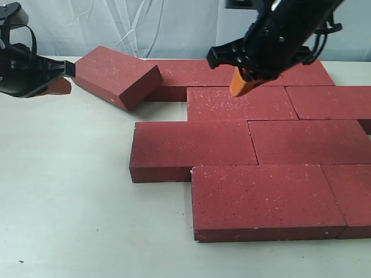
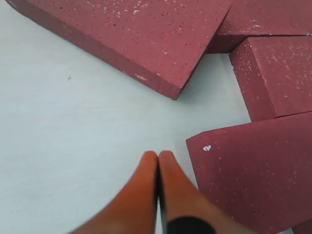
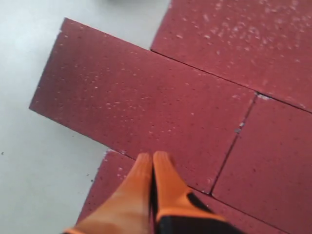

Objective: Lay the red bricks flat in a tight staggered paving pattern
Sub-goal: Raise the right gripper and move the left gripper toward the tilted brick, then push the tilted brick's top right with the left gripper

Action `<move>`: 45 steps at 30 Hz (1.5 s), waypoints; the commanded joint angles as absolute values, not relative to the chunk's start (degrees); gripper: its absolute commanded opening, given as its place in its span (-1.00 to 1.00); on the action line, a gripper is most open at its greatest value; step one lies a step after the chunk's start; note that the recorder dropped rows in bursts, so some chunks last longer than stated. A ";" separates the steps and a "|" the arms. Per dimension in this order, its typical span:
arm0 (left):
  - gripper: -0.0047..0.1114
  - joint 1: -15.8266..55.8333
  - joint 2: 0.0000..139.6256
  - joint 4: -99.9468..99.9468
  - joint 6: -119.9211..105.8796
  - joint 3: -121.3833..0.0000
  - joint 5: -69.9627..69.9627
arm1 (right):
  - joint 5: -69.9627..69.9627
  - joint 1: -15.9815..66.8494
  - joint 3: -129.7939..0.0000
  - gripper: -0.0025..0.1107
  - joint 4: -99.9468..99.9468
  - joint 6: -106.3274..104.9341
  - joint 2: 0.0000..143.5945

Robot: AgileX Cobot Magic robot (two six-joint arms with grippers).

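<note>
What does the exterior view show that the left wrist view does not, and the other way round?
Only the exterior view shows the right claw hanging over the laid red bricks and the full staggered rows. Only the left wrist view shows that the left claw is shut, its orange fingers pressed together with nothing between them, over the pale table. Both show the skewed brick, turned at an angle to the rows and not yet lined up.
</note>
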State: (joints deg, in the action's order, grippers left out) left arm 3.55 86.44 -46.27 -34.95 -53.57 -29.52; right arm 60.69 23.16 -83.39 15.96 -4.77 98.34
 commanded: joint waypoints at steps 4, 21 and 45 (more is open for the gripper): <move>-0.92 3.54 86.52 -43.67 -38.32 -54.10 -28.22 | 52.49 19.77 -73.00 -0.97 11.20 -5.61 91.86; -0.92 3.54 94.04 -44.12 -44.09 -68.95 -21.00 | 49.12 20.05 -72.75 -0.97 19.61 -5.88 91.86; -0.92 5.79 123.27 -2.18 -25.93 -93.18 -35.54 | 49.02 20.05 -72.75 -0.97 20.20 -6.16 91.86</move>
